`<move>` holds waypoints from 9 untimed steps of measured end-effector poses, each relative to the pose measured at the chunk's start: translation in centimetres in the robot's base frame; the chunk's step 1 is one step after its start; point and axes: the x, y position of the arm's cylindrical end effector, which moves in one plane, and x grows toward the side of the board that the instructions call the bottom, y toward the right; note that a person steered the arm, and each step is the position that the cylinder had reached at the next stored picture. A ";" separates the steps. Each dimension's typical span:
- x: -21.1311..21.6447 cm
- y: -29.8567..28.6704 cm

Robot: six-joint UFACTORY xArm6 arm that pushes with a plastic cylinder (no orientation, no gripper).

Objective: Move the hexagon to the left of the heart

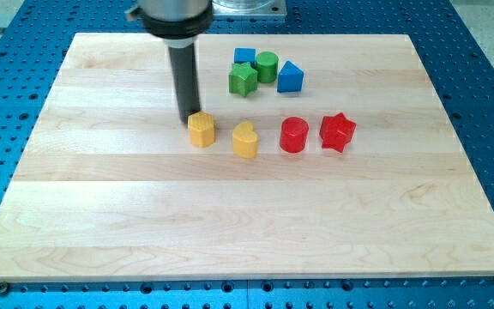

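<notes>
The near half of the wooden bench carries nothing but its own grain, and blue perforated metal shows around its edges.

Going farther, a row of 4 blocks crosses the middle of the frame. From the view's left: the yellow hexagon, the yellow heart, a red cylinder and a red star. The hexagon sits just left of the heart, with a narrow strip of bench between them, so they do not touch. It stands flat on 1 hexagonal face, that face turned upward; its outline is too even to give it a long axis or a clear pointing direction. The heart is slightly nearer the view's bottom than the hexagon. The cylinder and star stand close together, apart from the heart.

This arm has no hand, so there is nothing to open, close or clamp; it ends in a dark rod. My tip is just behind the hexagon's upper left edge, touching it or nearly so; I cannot tell which.

Farthest back, at upper centre, 4 blocks cluster tightly: a green star-like block, a green cylinder, a blue cube and a blue triangular block.
</notes>
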 end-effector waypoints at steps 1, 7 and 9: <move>3.1 0.3; -0.3 8.3; -7.5 18.7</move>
